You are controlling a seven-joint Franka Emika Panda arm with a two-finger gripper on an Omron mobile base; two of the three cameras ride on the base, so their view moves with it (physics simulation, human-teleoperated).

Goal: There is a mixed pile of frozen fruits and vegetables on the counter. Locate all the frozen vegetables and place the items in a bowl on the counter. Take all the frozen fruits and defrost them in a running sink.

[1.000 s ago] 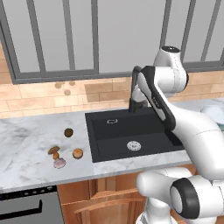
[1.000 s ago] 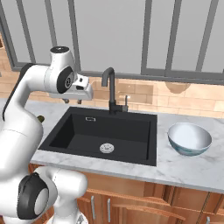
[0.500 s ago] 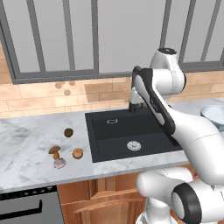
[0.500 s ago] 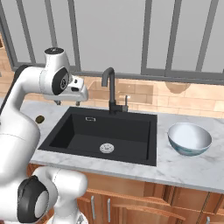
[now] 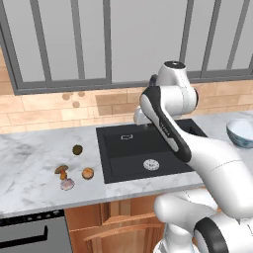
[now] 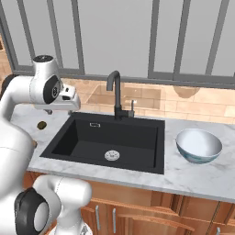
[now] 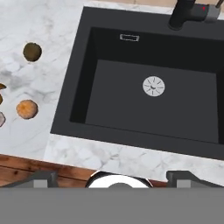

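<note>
Our gripper hangs high above the front edge of the sink, with its two fingers spread wide and nothing between them. We judge that the step in hand is to go for one of the four food pieces, so we should swing the hand away from the sink toward them, come down straight over a single piece, and keep the fingers wide until they stand on both sides of it. The orange ball lies on the counter nearest to the sink, and the dark ball lies further back, apart from the sink; both are fruit and belong in the sink. The brown mushroom and the pale bulb lie beyond the orange ball, close together, so a careless descent there could push one against the other. The bowl for these two stands on the other side of the sink, well apart from the pile. The black faucet rises behind the sink, and we cannot tell if water is running from it.
</note>
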